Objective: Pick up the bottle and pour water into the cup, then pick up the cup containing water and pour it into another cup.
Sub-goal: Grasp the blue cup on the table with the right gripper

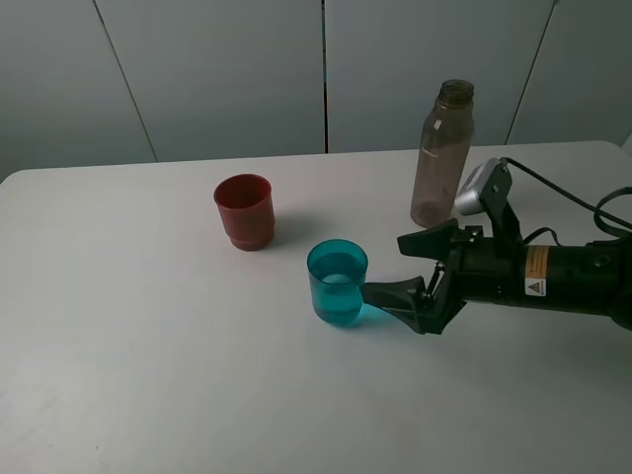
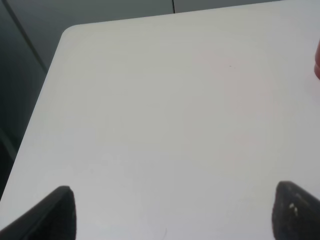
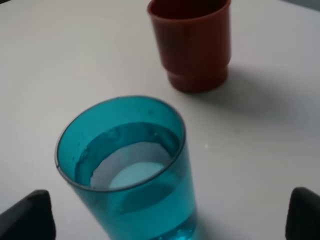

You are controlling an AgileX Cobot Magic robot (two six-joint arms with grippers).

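Observation:
The teal cup (image 1: 338, 284) stands upright in the middle of the table with water in it. It fills the lower left of the right wrist view (image 3: 130, 170). My right gripper (image 1: 385, 267) is open just to the right of it, one finger on each side, not touching; in the right wrist view the gripper (image 3: 165, 215) shows only its fingertips. The red cup (image 1: 244, 211) stands upright behind and to the left (image 3: 190, 42). The capless bottle (image 1: 441, 156) stands upright at the back right. My left gripper (image 2: 175, 212) is open and empty over bare table.
The white table (image 1: 148, 346) has a rounded far left corner (image 2: 70, 32). A grey wall stands behind it. A sliver of red (image 2: 317, 65) shows at the edge of the left wrist view.

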